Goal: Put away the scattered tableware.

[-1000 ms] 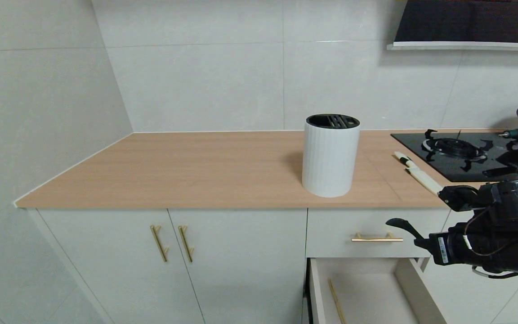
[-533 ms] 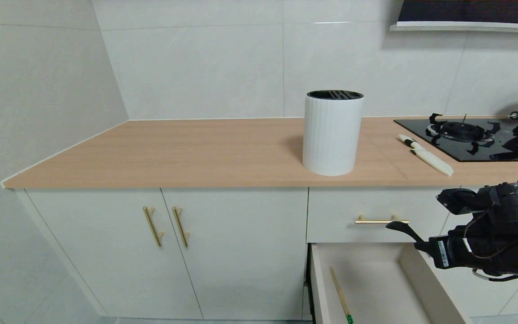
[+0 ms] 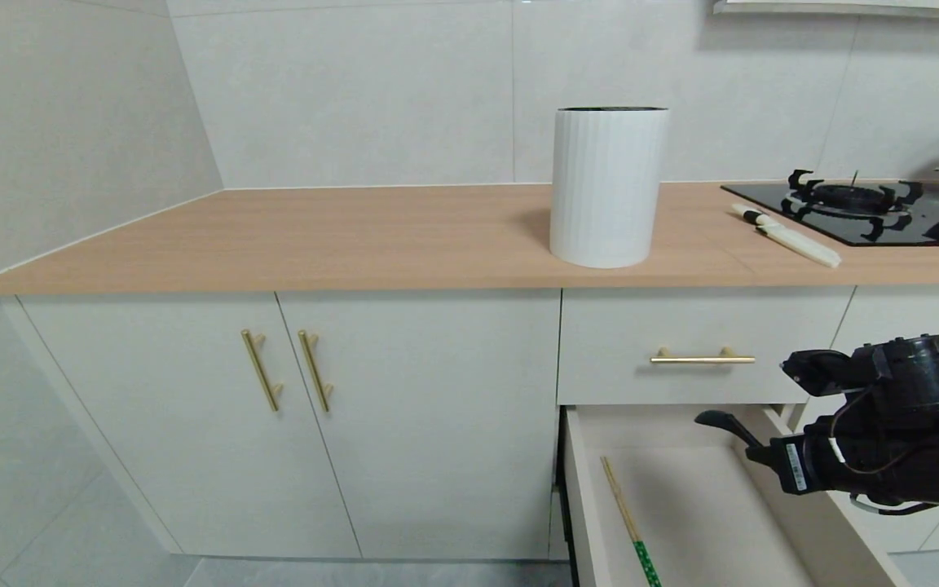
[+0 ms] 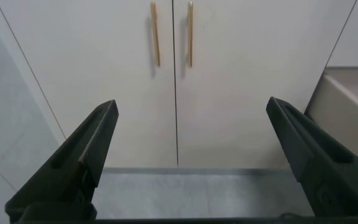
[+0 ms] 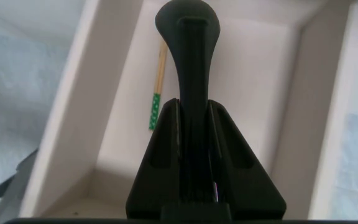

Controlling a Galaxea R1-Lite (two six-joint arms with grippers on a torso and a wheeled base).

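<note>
A pale knife [image 3: 791, 240] with a black band lies on the wooden counter [image 3: 355, 236], right of a white ribbed holder [image 3: 608, 187]. Below, the lower drawer [image 3: 582, 489] stands pulled out, and a chopstick [image 3: 626, 518] with a green end lies inside by its left wall. My right gripper [image 3: 718, 420] holds a black spoon and hangs over the drawer's right part. In the right wrist view its closed fingers [image 5: 187, 37] point into the drawer [image 5: 104, 112], beside the chopstick [image 5: 159, 81]. My left gripper [image 4: 191, 155] is open and faces the cabinet doors low down.
A black gas hob [image 3: 869, 208] sits at the counter's right end. The upper drawer, with its gold handle [image 3: 702, 357], is closed above the open one. Two cabinet doors with gold handles [image 3: 286, 379] [image 4: 173, 37] fill the left. Grey floor lies below.
The head camera has sunk, so the counter stands higher in the picture and more of the drawer shows. My right gripper has barely moved.
</note>
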